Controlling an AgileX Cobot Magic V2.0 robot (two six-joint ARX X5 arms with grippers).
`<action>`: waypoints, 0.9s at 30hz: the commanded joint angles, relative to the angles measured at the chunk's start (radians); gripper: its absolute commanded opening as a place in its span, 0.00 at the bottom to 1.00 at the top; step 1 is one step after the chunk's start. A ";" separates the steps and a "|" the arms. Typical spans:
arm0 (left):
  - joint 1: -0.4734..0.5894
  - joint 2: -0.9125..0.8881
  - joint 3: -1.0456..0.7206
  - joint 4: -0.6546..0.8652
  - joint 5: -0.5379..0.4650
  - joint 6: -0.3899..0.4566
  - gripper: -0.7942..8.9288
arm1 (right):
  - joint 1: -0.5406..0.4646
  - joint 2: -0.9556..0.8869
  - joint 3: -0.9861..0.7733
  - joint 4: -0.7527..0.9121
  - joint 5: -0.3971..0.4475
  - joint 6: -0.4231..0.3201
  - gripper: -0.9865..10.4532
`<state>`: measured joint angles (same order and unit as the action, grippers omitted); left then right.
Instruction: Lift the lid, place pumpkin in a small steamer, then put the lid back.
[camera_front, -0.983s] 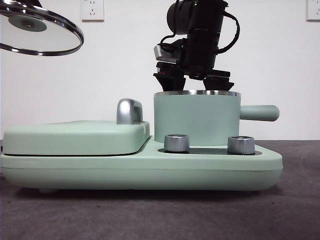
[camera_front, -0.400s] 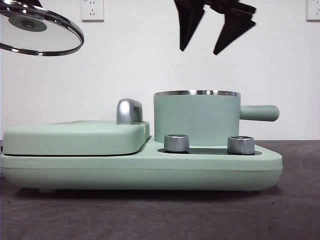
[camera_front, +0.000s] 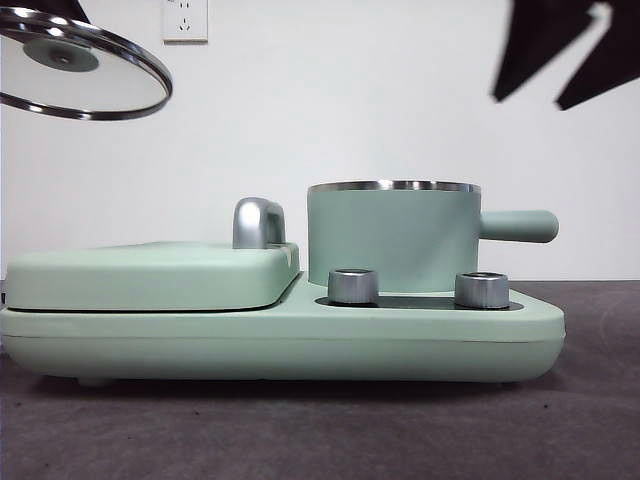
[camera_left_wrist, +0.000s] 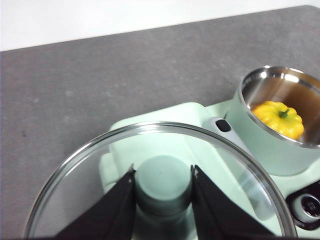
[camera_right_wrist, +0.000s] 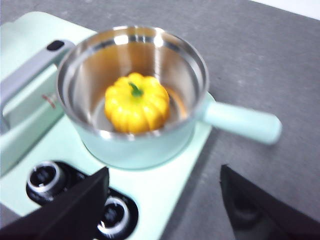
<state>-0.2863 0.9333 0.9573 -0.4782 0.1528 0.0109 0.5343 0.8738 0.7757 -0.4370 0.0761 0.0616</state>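
Inside the small steamer (camera_right_wrist: 145, 135) sits the pumpkin (camera_right_wrist: 136, 102), upright, green stem up, resting on the steel floor of the pot with bare metal showing around it. Steamer is uncovered; its steel rim and straight side handle (camera_front: 518, 226) are visible in the front view, handle pointing away from the flat cover (camera_front: 150, 275). Pot stands on the mint-green appliance base (camera_front: 280, 345), behind two steel dials (camera_front: 354, 286), beside the chrome handle (camera_front: 258, 222).

Left gripper (camera_left_wrist: 162, 182): jaws closed on the lid's mint-green knob, one jaw on each side, touching it. The lid (camera_left_wrist: 155, 175) hangs in the air, slightly tilted, well above and to the side of the steamer; front view shows it at the upper corner over the flat cover, apart from everything below.

Right gripper (camera_right_wrist: 162, 202): jaws spread wide, holding nothing, above the steamer's handle side and clear of the pot. Front view shows it as dark tips at the opposite upper corner.

Appliance rests on a dark grey counter (camera_front: 320, 430).
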 joint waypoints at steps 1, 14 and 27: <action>-0.019 0.026 0.018 0.029 0.016 0.002 0.09 | 0.007 -0.082 -0.047 0.002 0.022 0.016 0.36; -0.195 0.198 0.018 0.225 0.036 0.005 0.09 | 0.007 -0.377 -0.150 -0.281 0.116 0.044 0.36; -0.368 0.471 0.054 0.682 0.034 0.024 0.09 | 0.007 -0.459 -0.152 -0.304 0.127 0.071 0.36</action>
<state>-0.6472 1.3998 0.9688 0.1631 0.1848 0.0158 0.5350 0.4118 0.6193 -0.7513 0.2020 0.1146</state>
